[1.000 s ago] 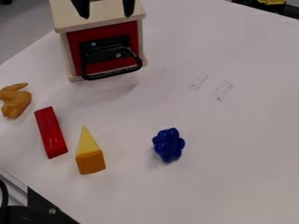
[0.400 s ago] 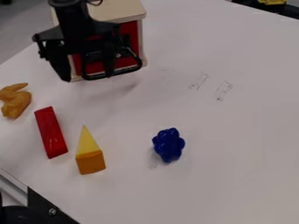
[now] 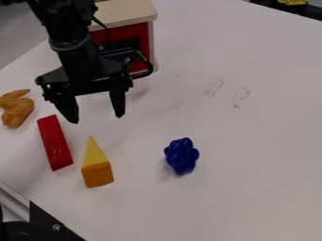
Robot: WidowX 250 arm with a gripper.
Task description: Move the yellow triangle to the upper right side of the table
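Camera view: gripper (image 3: 97,118) with 2 fingers apart, yellow triangle (image 3: 95,160) below it, 2 faint, unreadable marks (image 3: 214,87) to its right.

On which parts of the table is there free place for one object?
The widest bare patch of the table lies in view right of the blue piece; a smaller one separates that from the yellow triangle. It is crowded at left: red block, triangle, end effector and wooden box.
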